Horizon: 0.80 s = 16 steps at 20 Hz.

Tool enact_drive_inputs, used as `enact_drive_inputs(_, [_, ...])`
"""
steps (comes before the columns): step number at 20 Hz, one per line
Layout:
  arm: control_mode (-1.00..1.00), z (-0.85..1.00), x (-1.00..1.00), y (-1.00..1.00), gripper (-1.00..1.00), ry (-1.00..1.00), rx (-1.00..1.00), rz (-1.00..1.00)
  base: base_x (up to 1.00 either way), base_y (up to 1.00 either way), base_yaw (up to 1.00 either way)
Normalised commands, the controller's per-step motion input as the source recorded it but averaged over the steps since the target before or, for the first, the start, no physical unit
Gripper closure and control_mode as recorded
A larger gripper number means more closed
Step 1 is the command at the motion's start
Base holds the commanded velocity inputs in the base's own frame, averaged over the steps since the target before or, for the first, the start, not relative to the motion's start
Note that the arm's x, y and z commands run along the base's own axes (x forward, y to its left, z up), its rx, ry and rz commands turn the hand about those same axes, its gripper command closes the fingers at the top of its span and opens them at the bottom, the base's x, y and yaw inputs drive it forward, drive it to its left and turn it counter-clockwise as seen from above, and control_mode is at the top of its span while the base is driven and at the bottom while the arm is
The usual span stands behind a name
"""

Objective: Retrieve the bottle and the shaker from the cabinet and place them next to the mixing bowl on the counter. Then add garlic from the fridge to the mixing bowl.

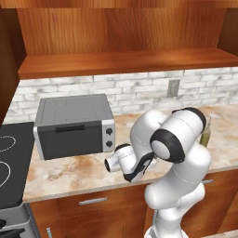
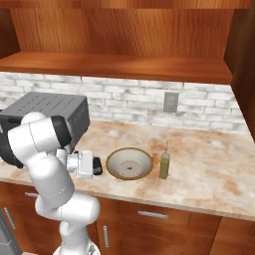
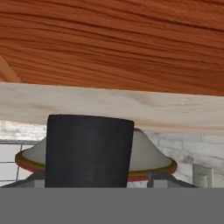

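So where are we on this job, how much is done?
Done: the bottle stands on the counter, just right of the mixing bowl. The shaker stands between the open fingers, left of the bowl and released. Left: fetch the garlic; the bowl holds none.

Shaker (image 3: 89, 151) cut off below; mixing bowl (image 3: 148, 158) partly hidden behind it.

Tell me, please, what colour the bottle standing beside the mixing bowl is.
The bottle is olive-green, clearest in the right base view.
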Motion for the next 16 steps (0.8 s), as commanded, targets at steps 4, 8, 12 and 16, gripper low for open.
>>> enact_drive_inputs(4, [-1.0, 0.0, -0.02, 0.02, -1.0, 0.01, 0.0, 0.0, 0.0, 0.0, 0.0])
enact_drive_inputs(8, [-1.0, 0.02, -0.01, 0.08, -1.0, 0.1, 0.05, -0.02, 0.0, 0.0, 0.0])
enact_drive_inputs(12, [-1.0, 0.26, -0.01, 0.03, -1.0, 0.19, 0.16, -0.04, 0.0, 0.0, 0.0])
enact_drive_inputs(16, [-1.0, 0.43, -0.06, 0.0, -1.0, 0.15, 0.19, -0.01, 0.0, 0.0, 0.0])
